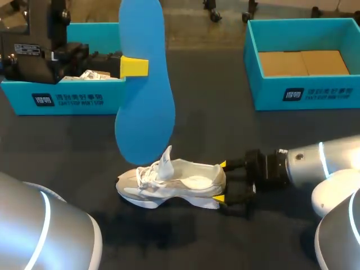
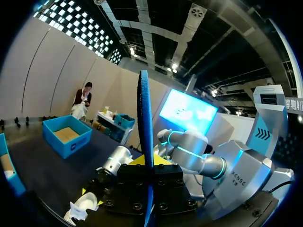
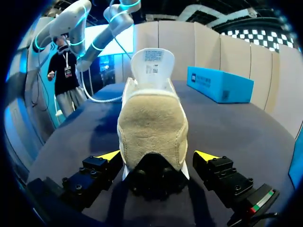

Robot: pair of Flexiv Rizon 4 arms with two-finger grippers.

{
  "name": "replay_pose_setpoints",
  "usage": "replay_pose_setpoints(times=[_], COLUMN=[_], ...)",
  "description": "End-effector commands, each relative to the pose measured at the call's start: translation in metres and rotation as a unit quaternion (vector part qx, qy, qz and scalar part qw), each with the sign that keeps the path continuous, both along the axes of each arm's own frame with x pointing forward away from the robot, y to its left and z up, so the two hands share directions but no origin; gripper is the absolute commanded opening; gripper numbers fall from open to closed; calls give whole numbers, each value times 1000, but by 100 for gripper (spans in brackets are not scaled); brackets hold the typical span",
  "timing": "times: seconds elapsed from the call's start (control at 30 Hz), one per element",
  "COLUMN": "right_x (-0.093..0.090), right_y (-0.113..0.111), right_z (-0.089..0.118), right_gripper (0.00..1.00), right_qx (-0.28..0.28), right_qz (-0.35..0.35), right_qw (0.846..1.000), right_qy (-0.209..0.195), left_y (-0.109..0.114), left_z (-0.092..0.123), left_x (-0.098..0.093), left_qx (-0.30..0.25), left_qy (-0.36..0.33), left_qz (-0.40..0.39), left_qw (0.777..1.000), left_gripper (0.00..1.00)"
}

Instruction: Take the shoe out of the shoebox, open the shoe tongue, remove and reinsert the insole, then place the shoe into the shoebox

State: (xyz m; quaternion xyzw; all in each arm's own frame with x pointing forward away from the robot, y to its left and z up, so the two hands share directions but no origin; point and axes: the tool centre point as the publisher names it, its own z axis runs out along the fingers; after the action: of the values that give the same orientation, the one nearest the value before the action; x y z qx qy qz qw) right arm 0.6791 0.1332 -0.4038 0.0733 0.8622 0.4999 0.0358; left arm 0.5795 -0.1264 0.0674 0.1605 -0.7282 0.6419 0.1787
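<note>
Dark table (image 1: 67, 152) carrying two teal shoeboxes, set well apart at the far edge. The left shoebox (image 1: 22, 101) holds crumpled paper (image 1: 89, 75); the right shoebox (image 1: 306, 79) shows a bare cardboard floor, probably kept open to receive the shoe. Each front wall bears a black logo panel (image 1: 67, 100) with lettering, noted here but not read out.

Blue insole (image 1: 143, 112), out of the shoe, held upright and edge-on by the left hand (image 1: 134, 66). The yellow tips pinch it flat from both sides, well above the table, toe end hanging over the shoe, apparently poised for reinsertion.

White shoe (image 1: 171, 183), on its sole mid-table, outside both boxes, tongue (image 1: 165, 163) pulled up so the opening is exposed.

Right hand (image 1: 221, 181), low on the table, fingers spread around the heel. One tip lies against it and the other shows a slight gap, a brace more than a grip.

Printed label (image 3: 152, 61) on the tongue's inner face.
</note>
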Motion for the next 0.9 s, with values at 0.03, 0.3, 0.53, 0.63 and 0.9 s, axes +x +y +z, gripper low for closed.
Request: replay_pose_setpoints(times=[0.03,0.3,0.53,0.63,0.9], right_x=[-3,-12,-18,-19,-19], right_y=[-10,-12,-3,0,10], right_z=[20,47,68,77,91], right_gripper=[100,100,100,100,100], right_qx=[-91,-232,-369,-420,-501], right_qz=[5,13,-8,-19,-13], right_qw=[995,969,921,900,854], right_qy=[25,80,120,117,138], left_y=[-3,-3,-3,-3,-3], left_z=[1,1,1,1,1], left_x=[4,4,4,4,4], left_qx=[1,1,1,1,1], left_qy=[0,0,0,0,0], left_qz=[-3,-3,-3,-3,-3], left_qw=[1000,1000,1000,1000,1000], left_gripper=[0,0,0,0,0])
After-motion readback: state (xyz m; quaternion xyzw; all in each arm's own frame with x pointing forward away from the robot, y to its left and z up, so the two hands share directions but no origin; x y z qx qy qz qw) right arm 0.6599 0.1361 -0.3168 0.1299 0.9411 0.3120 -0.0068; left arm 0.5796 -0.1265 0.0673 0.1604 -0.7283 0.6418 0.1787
